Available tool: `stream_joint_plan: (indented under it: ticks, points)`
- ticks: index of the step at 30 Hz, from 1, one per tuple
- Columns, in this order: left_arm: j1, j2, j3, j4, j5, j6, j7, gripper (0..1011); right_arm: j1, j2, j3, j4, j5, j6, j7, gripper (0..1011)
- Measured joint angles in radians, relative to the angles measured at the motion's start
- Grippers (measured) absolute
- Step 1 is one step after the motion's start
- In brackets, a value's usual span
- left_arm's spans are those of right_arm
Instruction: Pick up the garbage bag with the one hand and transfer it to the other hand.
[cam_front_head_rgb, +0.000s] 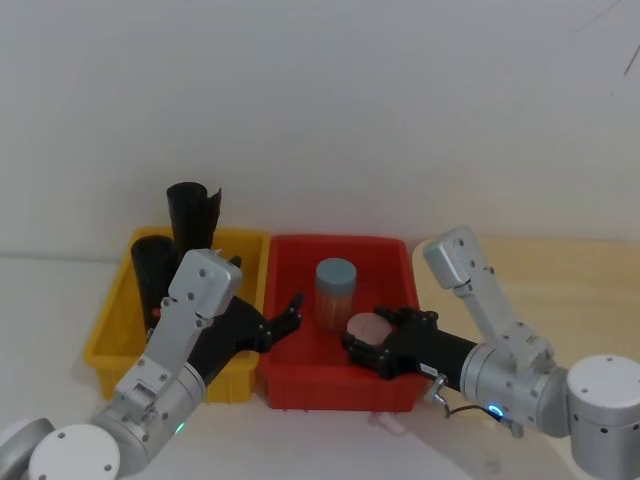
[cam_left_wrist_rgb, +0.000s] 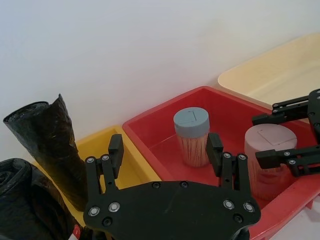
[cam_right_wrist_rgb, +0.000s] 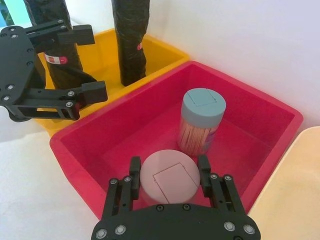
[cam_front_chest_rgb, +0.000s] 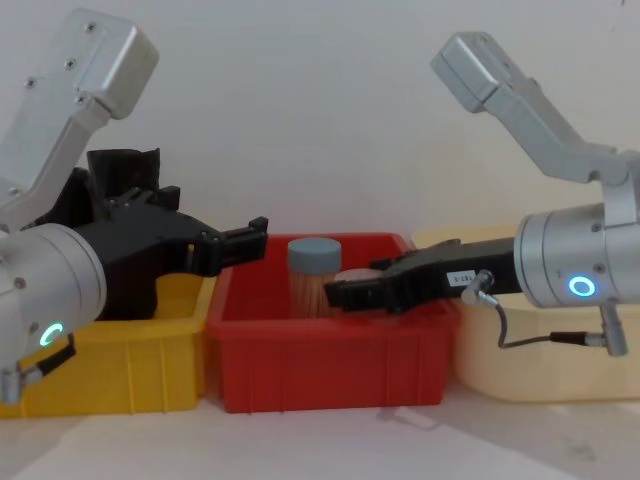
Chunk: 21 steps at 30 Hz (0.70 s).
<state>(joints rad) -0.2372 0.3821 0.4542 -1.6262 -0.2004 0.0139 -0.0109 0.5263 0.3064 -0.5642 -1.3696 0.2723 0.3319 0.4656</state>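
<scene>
left gripper (cam_front_head_rgb: 288, 312), the green-ringed one, hangs spread and empty above the edge where the yellow bin (cam_front_head_rgb: 103, 335) meets the red bin (cam_front_head_rgb: 330, 388), so you have picked up nothing yet. the garbage bag (cam_front_head_rgb: 150, 262) stands in the yellow bin. right gripper (cam_right_wrist_rgb: 169, 165) sits spread round a pink-lidded jar (cam_right_wrist_rgb: 170, 180), so both grasp and handover remain.

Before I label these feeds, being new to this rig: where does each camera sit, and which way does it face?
Head: up high, looking down on the yellow bin and red bin; left pincer and right pincer show.
Chest: low, looking across; both pincers reach in from either side.
Left wrist: behind the left pincer, facing the blue jar.
Right wrist: behind the right pincer, over the pink jar.
Both wrist views share the red bin and jars.
</scene>
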Motion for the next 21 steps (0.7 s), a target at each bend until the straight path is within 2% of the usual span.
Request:
stream_joint_plan:
  ticks: [11, 21]
  points:
    - [0.000, 0.000, 0.000, 0.000, 0.000, 0.000, 0.000, 1000, -0.001, 0.003, 0.012, -0.017, -0.005, -0.018, -0.006, 663]
    - [0.000, 0.000, 0.000, 0.000, 0.000, 0.000, 0.000, 1000, 0.000, 0.012, 0.054, -0.077, -0.013, -0.053, -0.035, 663]
